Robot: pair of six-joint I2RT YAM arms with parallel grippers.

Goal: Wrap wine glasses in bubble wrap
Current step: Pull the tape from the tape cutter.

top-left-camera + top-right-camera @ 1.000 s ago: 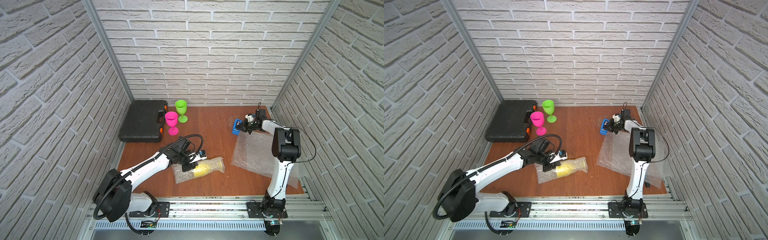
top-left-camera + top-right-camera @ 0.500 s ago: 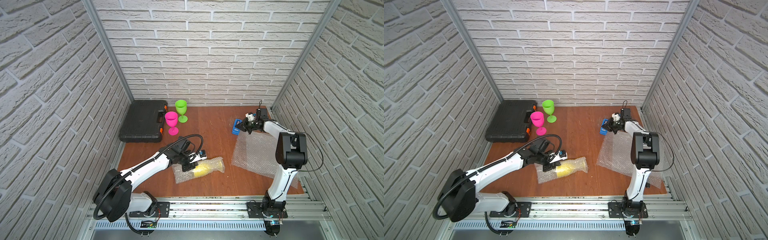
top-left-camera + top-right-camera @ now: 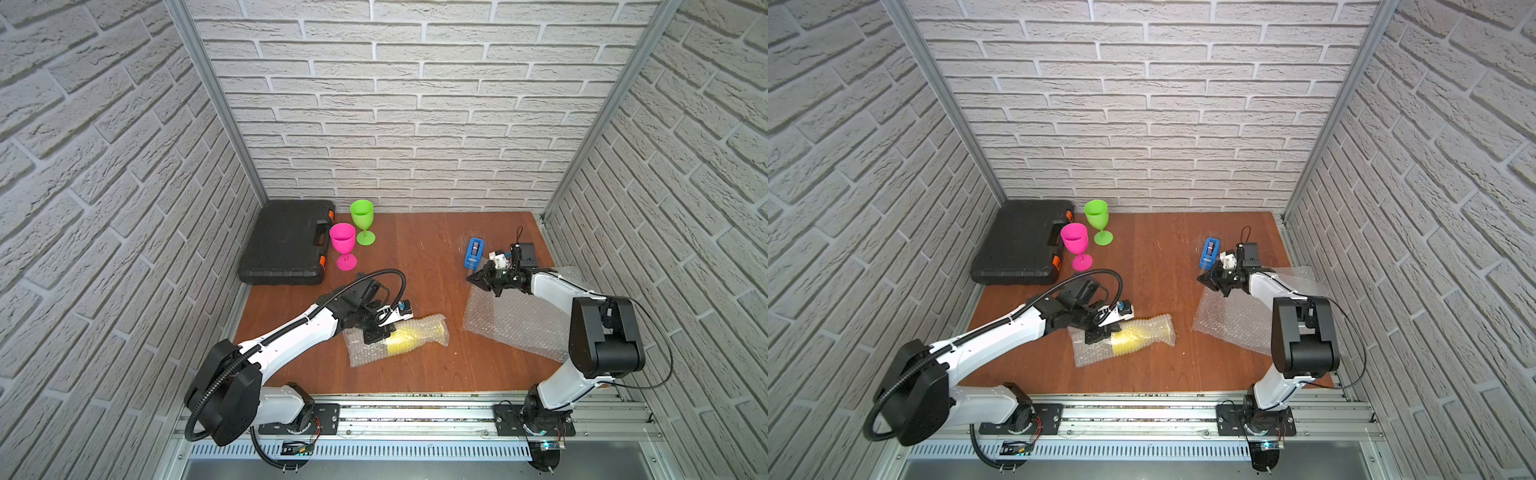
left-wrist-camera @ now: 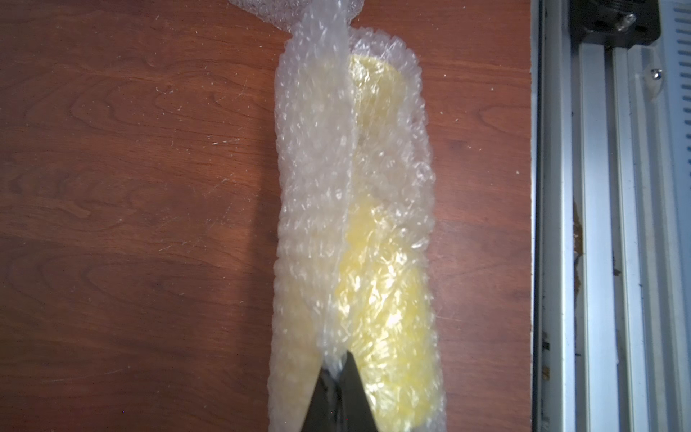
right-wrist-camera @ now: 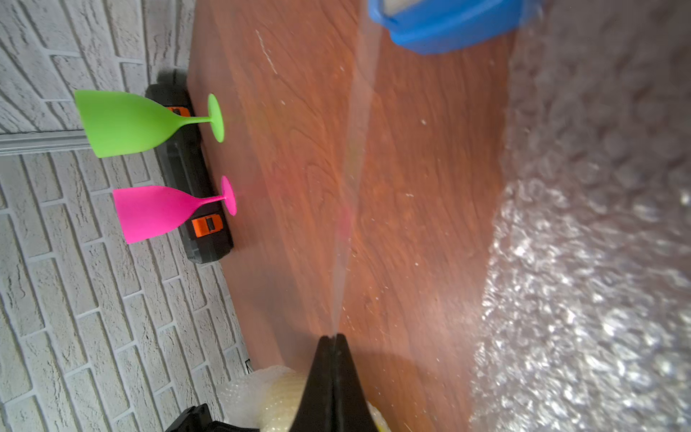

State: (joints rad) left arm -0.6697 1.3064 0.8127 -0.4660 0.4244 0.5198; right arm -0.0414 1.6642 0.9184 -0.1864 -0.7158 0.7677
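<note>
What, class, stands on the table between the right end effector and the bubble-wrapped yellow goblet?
Nothing visible: only bare table lies between the right end effector, shut on a tape strip, and the yellow goblet. The left end effector pinches its bubble wrap.

Open lane down the middle, clutter on both flanks

Bare table (image 3: 419,266) runs from the far wall to the near edge between the arms. It is narrowed near by the bubble-wrapped yellow goblet (image 3: 409,336), where the left gripper (image 3: 376,334) is clamped with its arm lying across the near left. Far left, the black case (image 3: 286,243), pink goblet (image 3: 343,241) and green goblet (image 3: 362,216) stand close together. On the right, a flat bubble wrap sheet (image 3: 515,324) lies under the right arm. A tape strip (image 5: 351,187) stretches from the blue dispenser (image 3: 475,252) to the pinched right gripper (image 3: 471,278), barring that gap.
</note>
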